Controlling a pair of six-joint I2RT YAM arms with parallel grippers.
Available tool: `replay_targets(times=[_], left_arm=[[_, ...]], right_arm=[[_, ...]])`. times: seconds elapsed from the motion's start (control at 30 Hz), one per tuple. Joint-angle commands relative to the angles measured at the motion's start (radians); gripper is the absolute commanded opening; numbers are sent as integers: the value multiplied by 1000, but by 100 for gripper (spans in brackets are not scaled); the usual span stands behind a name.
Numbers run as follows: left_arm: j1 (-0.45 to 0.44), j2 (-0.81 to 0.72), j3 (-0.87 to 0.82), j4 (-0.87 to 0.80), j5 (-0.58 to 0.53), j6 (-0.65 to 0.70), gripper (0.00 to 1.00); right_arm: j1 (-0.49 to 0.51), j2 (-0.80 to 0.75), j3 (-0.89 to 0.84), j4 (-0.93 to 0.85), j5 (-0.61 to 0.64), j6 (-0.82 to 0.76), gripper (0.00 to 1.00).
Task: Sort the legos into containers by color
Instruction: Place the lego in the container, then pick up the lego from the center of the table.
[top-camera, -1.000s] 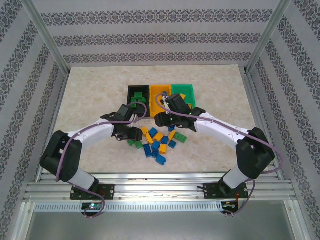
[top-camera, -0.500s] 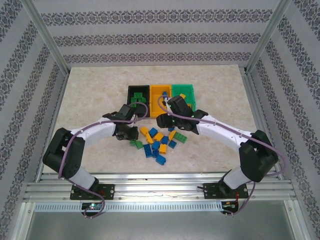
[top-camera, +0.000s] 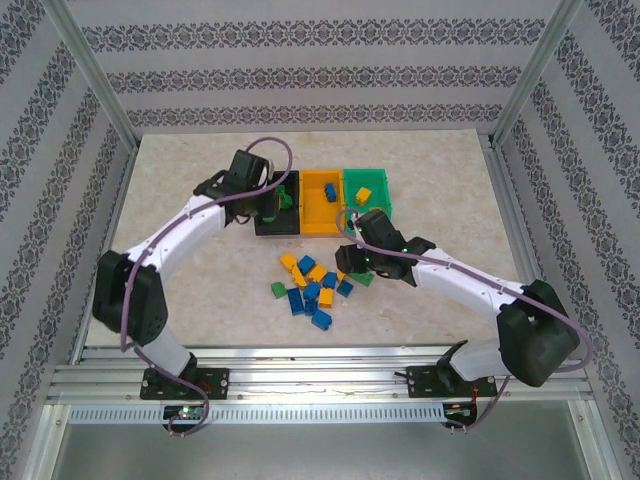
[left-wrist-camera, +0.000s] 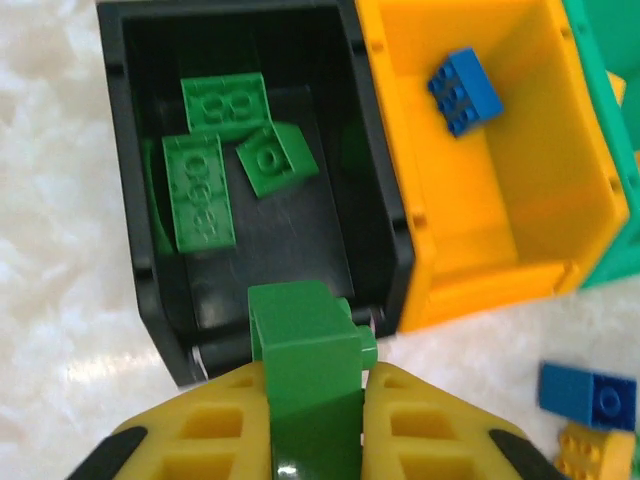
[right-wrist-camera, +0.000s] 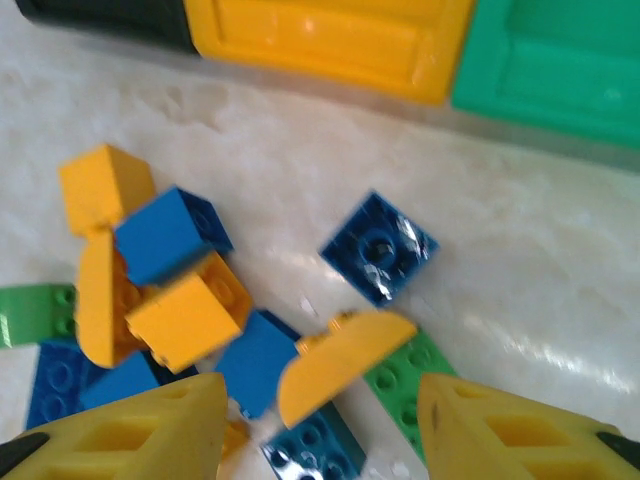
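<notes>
Left claw (left-wrist-camera: 315, 388) pinches a green lego (left-wrist-camera: 305, 335) above the black bin's (left-wrist-camera: 128, 210) near wall. Right claw (right-wrist-camera: 320, 415) is spread, with nothing between its fingers.

Bright, even overhead light; only soft shadows on table (top-camera: 450, 170). Right wrist view blurry overall, w/ white glare patches on marble and a hotspot on blue brick (right-wrist-camera: 378, 247). Left wrist view sharper; black bin (left-wrist-camera: 128, 180) dim inside.
</notes>
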Motion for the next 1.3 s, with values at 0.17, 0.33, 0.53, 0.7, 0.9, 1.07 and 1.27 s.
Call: replay_targets(times=[0.17,0.33,0.53,0.7,0.9,1.07,1.27], left_arm=[[24,167,172,-95,-1,50,65],[24,97,61,-9,64,22,67],[24,-30,-102,20,70,28,68],[24,-153,-268,62,83,-9,68],[24,-272,-420,118,74,-63,68],[24,-283,-461,128,90,-82,69],[23,-285,-530,197,200,-124,67]], right_arm=[[-23,-53,-86,-82,32,-4,55],[-39,14,-56,-152,31,-82,60],[-51,128,37,-188,24,-121,61],[-65,238,107,-224,16,-135,61],[-58,355,145,-253,-19,-139,59],[-45,341,141,-254,-24,-138,43],[-46,208,149,-260,1,-114,31]])
